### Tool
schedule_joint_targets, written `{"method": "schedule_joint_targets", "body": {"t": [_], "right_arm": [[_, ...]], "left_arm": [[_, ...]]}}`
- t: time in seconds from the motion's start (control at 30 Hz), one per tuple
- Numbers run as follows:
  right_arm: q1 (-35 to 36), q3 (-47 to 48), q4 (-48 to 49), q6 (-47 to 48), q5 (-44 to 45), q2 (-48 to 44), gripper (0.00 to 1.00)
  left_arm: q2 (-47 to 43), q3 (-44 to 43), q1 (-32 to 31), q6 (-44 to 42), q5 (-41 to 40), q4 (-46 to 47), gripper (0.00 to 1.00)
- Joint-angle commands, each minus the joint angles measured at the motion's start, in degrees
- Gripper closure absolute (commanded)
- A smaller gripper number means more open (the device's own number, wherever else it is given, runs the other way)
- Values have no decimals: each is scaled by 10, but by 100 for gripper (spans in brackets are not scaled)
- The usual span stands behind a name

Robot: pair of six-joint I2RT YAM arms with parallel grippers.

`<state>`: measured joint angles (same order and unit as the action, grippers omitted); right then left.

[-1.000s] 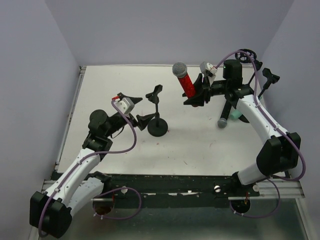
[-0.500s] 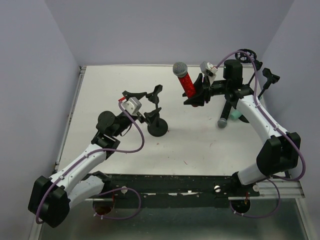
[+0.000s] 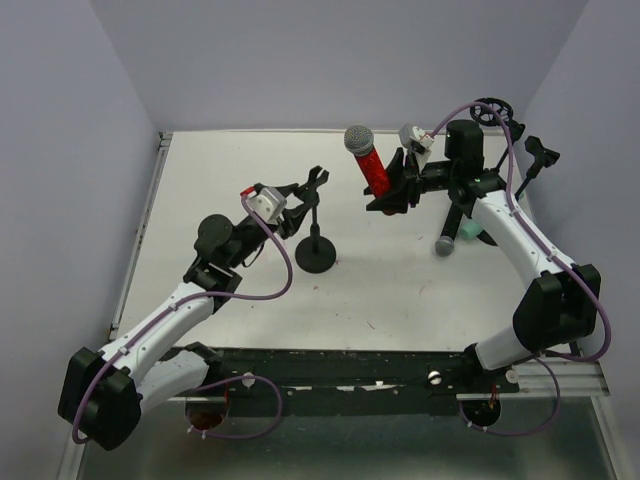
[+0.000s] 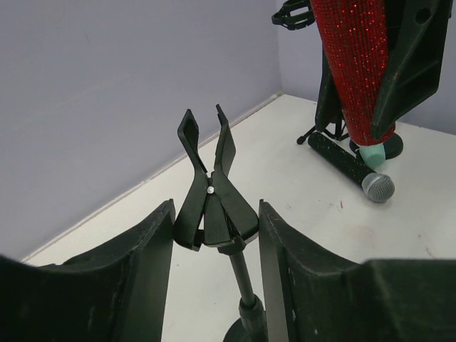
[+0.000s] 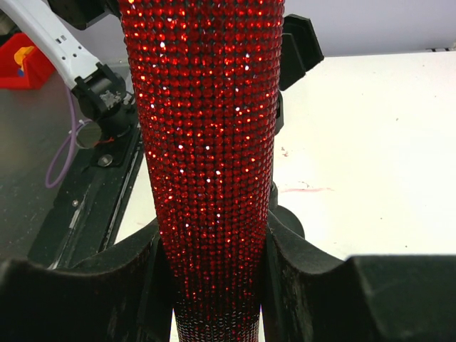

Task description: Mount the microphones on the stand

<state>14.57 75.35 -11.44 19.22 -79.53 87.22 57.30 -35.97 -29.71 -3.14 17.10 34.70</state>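
The right tool [image 3: 384, 188] was seen clamped on the red microphone [image 3: 371, 166], held upright at upper centre. Just left of it, the stand clip [image 4: 212, 203] waited, prongs up, the left tool [image 4: 216, 239] closing around it.

Red microphone [image 5: 206, 164]: body covered in glittering faceted studs, head grey metal mesh. Stand clip [image 4: 212, 192]: smooth black plastic, slight sheen. Table [image 3: 400, 290]: matt white, scuffed.

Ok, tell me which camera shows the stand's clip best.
The left wrist view: the clip sits centre frame and close up, with both prongs and the pivot clear. The top external view shows the clip only small, from above. The right wrist view is filled by the red microphone; no clip identifiable.
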Motion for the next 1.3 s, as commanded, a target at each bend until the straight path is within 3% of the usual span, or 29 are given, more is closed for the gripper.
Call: {"method": "schedule_joint_targets", "body": {"t": [0.0,0.13,0.33,0.53,0.7,0.87,0.93,1.27], "right_arm": [[3,-7,18,-3,-23,-11,93],[3,-8,19,-2,-21,-11,93],[3,-9,19,15,-5,-3,93],[19,35,-11,77,38,42,92],[33,110,-57,120,60,102,92],[41,152,-58,119,78,138,92],[43,159,-58,124,84,146,92],[76,180,-30,131,118,182,92]], "left_arm": [[2,-23,-2,-20,2,-25,51],[-3,-30,0,-40,26,-59,49],[-2,-47,9,-32,42,-94,21],[7,-60,11,-24,34,-115,19],[10,-60,10,-17,8,-111,30],[9,-60,10,-18,12,-111,69],[8,-58,10,-18,13,-111,77],[10,-56,10,-13,28,-108,79]]}}
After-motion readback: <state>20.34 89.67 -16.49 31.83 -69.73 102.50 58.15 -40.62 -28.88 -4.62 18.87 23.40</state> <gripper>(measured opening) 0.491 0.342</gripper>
